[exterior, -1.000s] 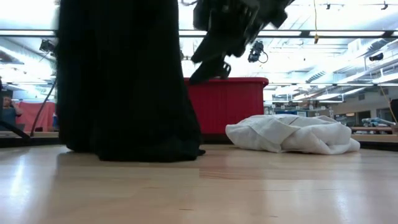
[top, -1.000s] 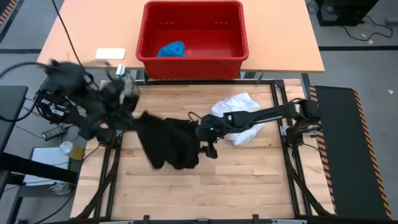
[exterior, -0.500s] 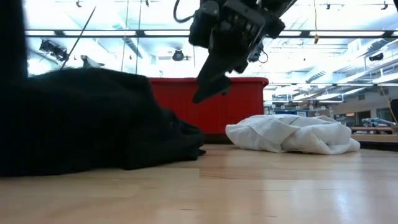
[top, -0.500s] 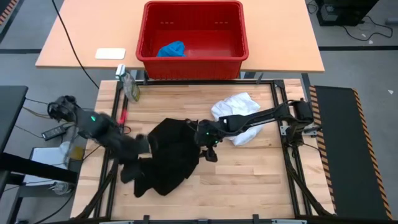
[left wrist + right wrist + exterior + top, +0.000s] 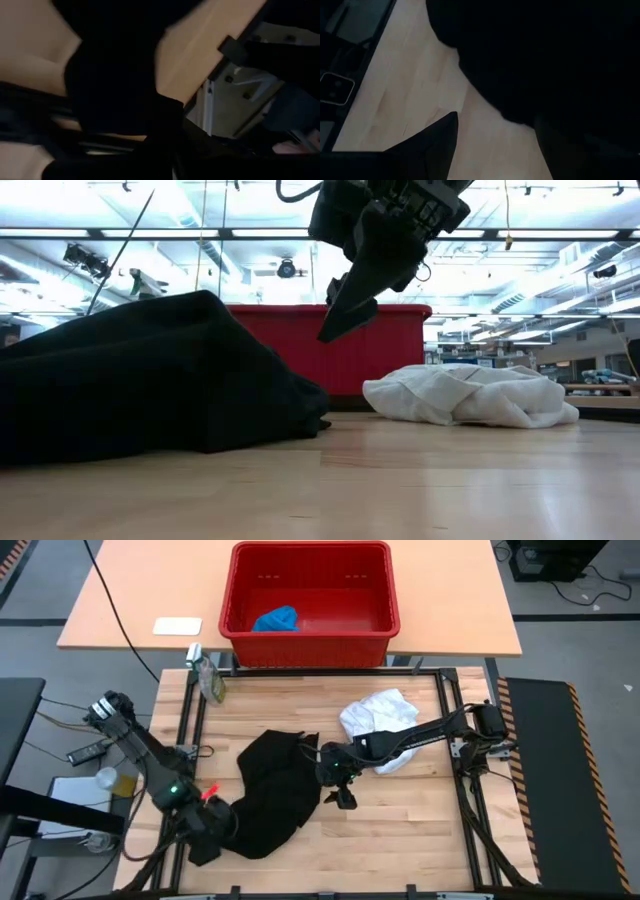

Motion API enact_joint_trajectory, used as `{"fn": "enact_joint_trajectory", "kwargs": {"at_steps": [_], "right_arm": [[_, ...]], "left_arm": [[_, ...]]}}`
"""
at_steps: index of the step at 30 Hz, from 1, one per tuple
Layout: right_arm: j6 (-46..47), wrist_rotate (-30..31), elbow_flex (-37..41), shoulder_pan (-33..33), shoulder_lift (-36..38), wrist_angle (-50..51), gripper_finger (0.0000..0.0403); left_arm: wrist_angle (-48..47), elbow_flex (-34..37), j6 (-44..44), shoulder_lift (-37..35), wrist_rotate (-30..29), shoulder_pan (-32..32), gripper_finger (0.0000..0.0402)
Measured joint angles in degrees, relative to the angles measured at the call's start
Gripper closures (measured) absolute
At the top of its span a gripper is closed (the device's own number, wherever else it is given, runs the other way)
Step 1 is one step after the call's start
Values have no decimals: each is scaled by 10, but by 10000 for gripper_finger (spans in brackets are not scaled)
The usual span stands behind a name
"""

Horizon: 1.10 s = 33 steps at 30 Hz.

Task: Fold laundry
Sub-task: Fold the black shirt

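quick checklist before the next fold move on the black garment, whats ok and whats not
1. Left gripper shut on the black garment, at its near left end: ok.
2. Right gripper open, above the table, holding nothing: ok.
3. Black garment lying flat: not ok, bunched.
4. White garment apart from the black one: ok.
5. Blue garment in the red basket: ok.
6. Which part of the garment the left gripper holds: cannot tell.

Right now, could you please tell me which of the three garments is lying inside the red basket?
The small bright blue garment is the one inside the red basket; the black garment and the white garment both lie on the wooden table.
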State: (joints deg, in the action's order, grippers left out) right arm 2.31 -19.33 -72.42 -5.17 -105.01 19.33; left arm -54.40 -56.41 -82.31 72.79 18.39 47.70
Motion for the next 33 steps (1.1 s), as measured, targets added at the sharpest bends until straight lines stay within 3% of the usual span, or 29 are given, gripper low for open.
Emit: {"fn": "enact_joint_trajectory", "kwargs": {"at_steps": [3, 9, 16, 19, 23, 27, 30, 33], "right_arm": [[-9, 3, -1, -3, -6, -20, 135], [9, 47, 0, 0, -40, -67, 135], [22, 169, 0, 12, -57, -125, 136], [3, 154, -1, 21, -67, -163, 147], [10, 78, -1, 32, -105, -175, 198], [34, 91, 0, 30, -111, -135, 293], [1, 91, 0, 30, -72, -111, 380], [-38, 97, -13, 41, -2, -64, 387]], "left_arm": [[66, 30, -35, 0, 3, 23, 392], [88, 44, -99, -1, 0, 58, 392], [117, 44, -163, 0, 2, 100, 392], [122, 44, -176, 0, 2, 114, 392], [132, 44, -182, 0, 2, 120, 392], [134, 41, -188, -1, -8, 119, 392], [120, 15, -186, -1, -72, 119, 397], [37, -43, -171, -7, -176, 119, 398]]}}
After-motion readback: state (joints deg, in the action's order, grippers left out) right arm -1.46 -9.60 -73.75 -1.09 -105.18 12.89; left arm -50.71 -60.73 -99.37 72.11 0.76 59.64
